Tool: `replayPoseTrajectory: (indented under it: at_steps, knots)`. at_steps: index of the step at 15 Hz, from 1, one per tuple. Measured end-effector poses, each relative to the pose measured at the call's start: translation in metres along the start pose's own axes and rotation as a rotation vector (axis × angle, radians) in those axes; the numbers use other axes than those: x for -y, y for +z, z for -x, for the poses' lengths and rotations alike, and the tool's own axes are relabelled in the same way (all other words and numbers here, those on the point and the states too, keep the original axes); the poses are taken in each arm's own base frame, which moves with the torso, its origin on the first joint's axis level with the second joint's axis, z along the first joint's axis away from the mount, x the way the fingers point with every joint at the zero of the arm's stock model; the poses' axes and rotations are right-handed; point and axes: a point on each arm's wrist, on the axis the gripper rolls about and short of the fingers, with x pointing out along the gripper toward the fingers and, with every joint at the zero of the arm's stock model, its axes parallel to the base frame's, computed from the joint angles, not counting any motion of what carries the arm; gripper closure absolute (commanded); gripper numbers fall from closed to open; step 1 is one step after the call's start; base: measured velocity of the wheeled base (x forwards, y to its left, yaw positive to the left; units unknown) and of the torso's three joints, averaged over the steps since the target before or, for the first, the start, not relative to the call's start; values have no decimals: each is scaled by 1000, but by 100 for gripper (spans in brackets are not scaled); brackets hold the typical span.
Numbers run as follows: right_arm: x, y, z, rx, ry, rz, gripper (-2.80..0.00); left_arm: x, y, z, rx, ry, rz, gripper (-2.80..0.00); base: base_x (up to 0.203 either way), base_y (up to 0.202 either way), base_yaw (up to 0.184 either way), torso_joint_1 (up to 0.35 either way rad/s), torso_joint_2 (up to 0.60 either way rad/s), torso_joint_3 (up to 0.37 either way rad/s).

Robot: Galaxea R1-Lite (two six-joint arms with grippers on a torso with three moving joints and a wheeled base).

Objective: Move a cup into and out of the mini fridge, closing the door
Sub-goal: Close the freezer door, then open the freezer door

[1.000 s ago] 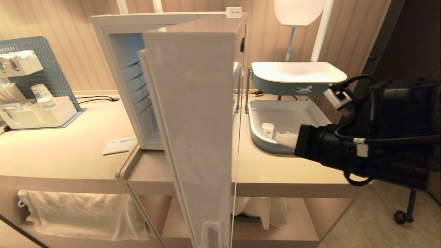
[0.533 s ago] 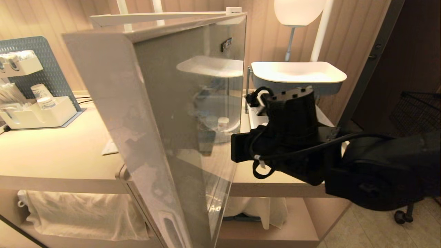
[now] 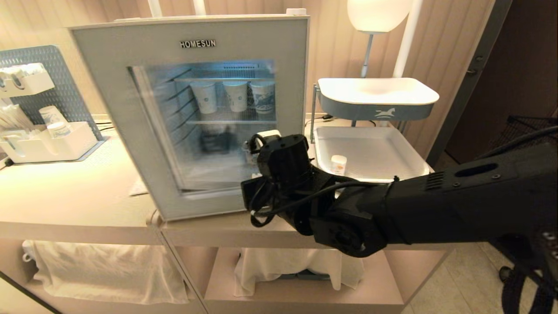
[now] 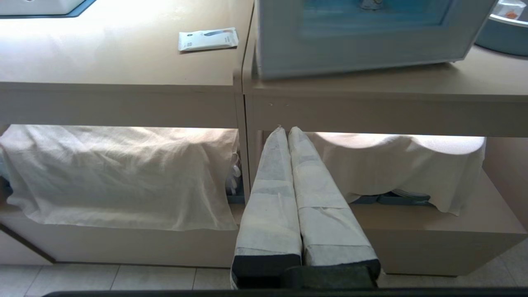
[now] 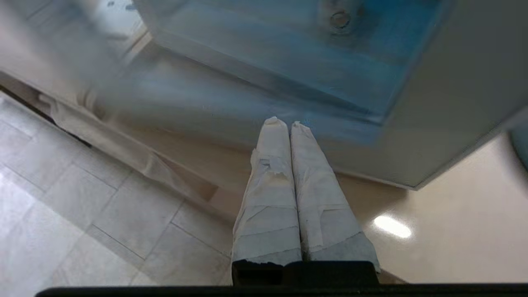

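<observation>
The mini fridge (image 3: 192,113) stands on the counter with its door (image 3: 109,109) swung across the front, and it is still slightly ajar. The door has a glass window under the HOMESUN lettering. The cup (image 3: 338,164), small and white with an orange print, stands in the grey lower tray (image 3: 392,172) to the right of the fridge. My right arm (image 3: 283,174) reaches in front of the door's lower right corner. Its wrist hides the fingers in the head view. My right gripper (image 5: 288,122) is shut and empty, tips by the door's lower frame (image 5: 264,107). My left gripper (image 4: 287,130) is shut and empty in front of the counter.
Three taller paper cups (image 3: 235,96) stand on the fridge's upper shelf. A white upper tray (image 3: 377,93) sits above the grey one. An organiser with cups (image 3: 48,139) is at the far left. A flat packet (image 4: 208,39) lies on the counter. Cloths (image 3: 104,270) cover the lower shelves.
The door has swung from wide open to across the fridge front. My right arm moved left from beside the tray to the door's lower right corner. The cup stayed in the tray.
</observation>
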Motion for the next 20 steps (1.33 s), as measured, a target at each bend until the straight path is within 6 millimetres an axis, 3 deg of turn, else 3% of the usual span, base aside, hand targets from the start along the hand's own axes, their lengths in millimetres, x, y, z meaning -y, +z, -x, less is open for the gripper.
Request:
replayPoseTrajectory:
  at_steps: [3, 5, 7, 9, 11, 13, 15, 18, 20]
  knots:
    - [-4, -8, -2, -11, -30, 30, 0, 0, 0, 0, 0, 0, 1, 0, 0, 0, 0, 0, 0, 0]
    - [6, -4, 12, -10, -70, 40, 0, 0, 0, 0, 0, 0, 0, 0, 0, 0, 0, 0, 0, 0]
    - [29, 9, 36, 13, -141, 35, 0, 0, 0, 0, 0, 0, 0, 0, 0, 0, 0, 0, 0, 0]
    - [68, 29, 70, 51, -241, 12, 0, 0, 0, 0, 0, 0, 0, 0, 0, 0, 0, 0, 0, 0]
    - [113, 49, 121, 110, -361, -28, 0, 0, 0, 0, 0, 0, 0, 0, 0, 0, 0, 0, 0, 0]
    - [163, 61, 189, 176, -517, -77, 0, 0, 0, 0, 0, 0, 0, 0, 0, 0, 0, 0, 0, 0]
    - [197, 58, 270, 250, -676, -124, 0, 0, 0, 0, 1, 0, 0, 0, 0, 0, 0, 0, 0, 0]
    - [202, 26, 387, 362, -870, -132, 0, 0, 0, 0, 0, 0, 0, 0, 0, 0, 0, 0, 0, 0]
    - [192, -10, 438, 417, -992, -151, 0, 0, 0, 0, 0, 1, 0, 0, 0, 0, 0, 0, 0, 0]
